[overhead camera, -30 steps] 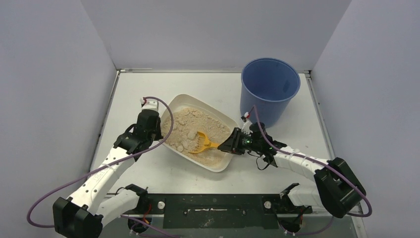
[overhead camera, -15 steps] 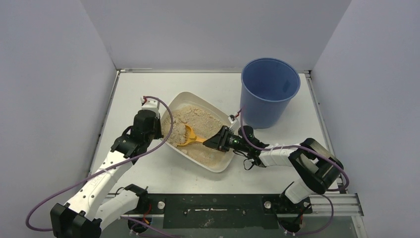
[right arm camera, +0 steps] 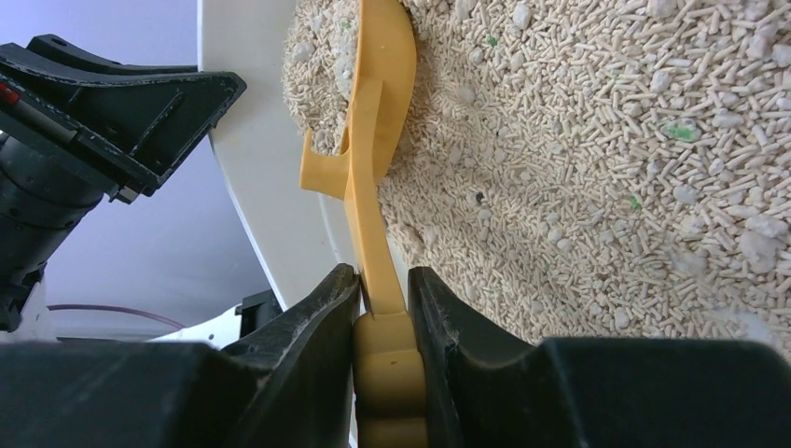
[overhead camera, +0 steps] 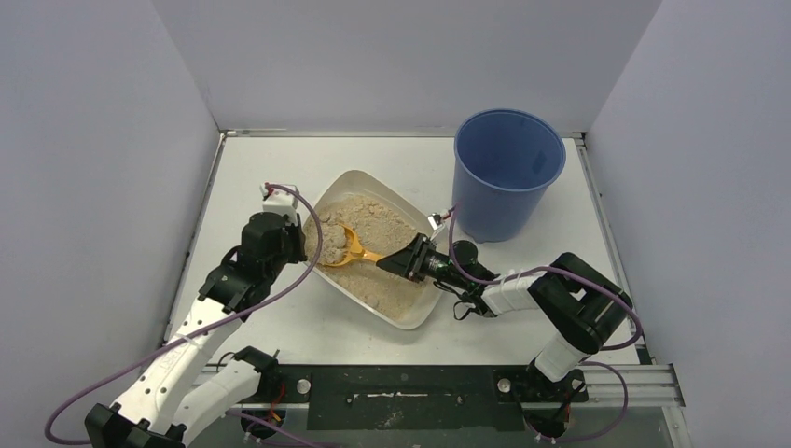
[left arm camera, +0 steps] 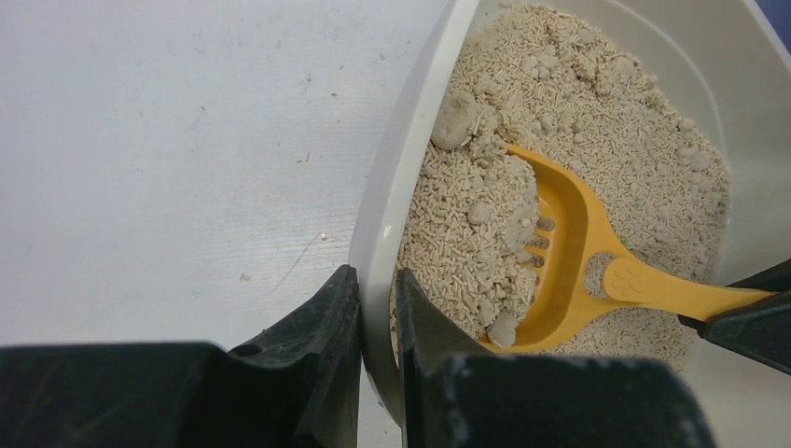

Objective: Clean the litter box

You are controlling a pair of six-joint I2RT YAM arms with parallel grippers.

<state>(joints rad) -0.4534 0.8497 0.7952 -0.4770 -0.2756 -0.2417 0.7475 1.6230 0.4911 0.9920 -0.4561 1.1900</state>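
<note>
The off-white litter box (overhead camera: pixel 422 227) lies mid-table, filled with beige pellet litter. My left gripper (overhead camera: pixel 297 245) is shut on the box's left rim (left arm camera: pixel 377 252), one finger outside and one inside. My right gripper (overhead camera: pixel 403 262) is shut on the handle of the orange slotted scoop (overhead camera: pixel 341 248). The scoop's bowl (left arm camera: pixel 550 233) sits against the left wall, heaped with litter and pale clumps (left arm camera: pixel 454 119). In the right wrist view the scoop (right arm camera: pixel 373 140) stands on edge against the white wall (right arm camera: pixel 252 149).
A tall blue round bucket (overhead camera: pixel 507 174) stands at the back right, just beyond the box's right end. White walls close the table on three sides. My left arm (right arm camera: pixel 84 112) shows behind the box wall in the right wrist view.
My right gripper has pushed the scoop leftward through the litter, from the box's middle to its left wall. The right arm has folded in closer. The left gripper keeps its hold on the rim.
</note>
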